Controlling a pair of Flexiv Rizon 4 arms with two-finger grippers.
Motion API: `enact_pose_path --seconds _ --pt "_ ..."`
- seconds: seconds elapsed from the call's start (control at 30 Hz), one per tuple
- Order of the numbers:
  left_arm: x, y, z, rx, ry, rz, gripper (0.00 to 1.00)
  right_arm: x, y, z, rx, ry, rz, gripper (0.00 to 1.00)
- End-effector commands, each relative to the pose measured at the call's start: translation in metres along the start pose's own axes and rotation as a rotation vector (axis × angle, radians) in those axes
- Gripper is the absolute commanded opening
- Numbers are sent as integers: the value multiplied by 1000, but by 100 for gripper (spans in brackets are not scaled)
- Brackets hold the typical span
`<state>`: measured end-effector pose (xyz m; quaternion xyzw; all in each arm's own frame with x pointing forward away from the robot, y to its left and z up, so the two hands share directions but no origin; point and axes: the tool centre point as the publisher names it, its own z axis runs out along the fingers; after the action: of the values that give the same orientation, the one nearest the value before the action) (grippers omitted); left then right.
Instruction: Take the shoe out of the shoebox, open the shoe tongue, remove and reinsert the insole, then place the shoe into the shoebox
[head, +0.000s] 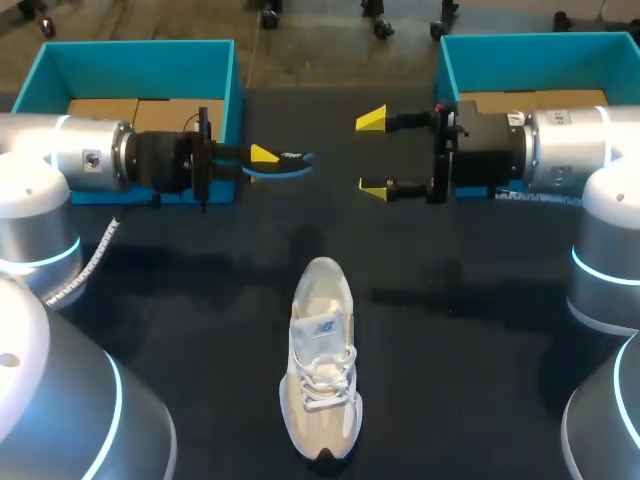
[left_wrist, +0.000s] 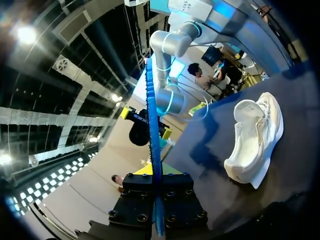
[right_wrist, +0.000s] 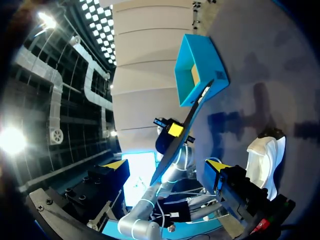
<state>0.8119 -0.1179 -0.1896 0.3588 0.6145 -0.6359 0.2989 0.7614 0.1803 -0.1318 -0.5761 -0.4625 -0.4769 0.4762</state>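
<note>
Pinching the thin, bendy insole (head: 292, 165) in the left end effector (head: 264, 160), holding the right end effector (head: 373, 155) wide open; likely needing a heel-collar grip on the light, soft shoe (head: 322, 370)

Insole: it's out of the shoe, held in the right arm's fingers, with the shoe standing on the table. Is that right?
One thing is wrong: the insole is held by the left gripper, not the right, as the head view shows. The right gripper is open and holds nothing. The rest stands: the insole is out and the shoe stands on the table.
</note>
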Motion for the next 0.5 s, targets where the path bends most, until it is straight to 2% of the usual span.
enact_pose_path --seconds 0.03,0.27,0.5 --pt "7 0 -1 -10 0 38 0 2 -3 6 0 -24 16 100" --pt "17 1 2 -30 11 169 0 -12 -7 14 6 -25 68 100" --pt "23 0 5 -44 46 241 0 -16 -11 17 17 -32 93 100"
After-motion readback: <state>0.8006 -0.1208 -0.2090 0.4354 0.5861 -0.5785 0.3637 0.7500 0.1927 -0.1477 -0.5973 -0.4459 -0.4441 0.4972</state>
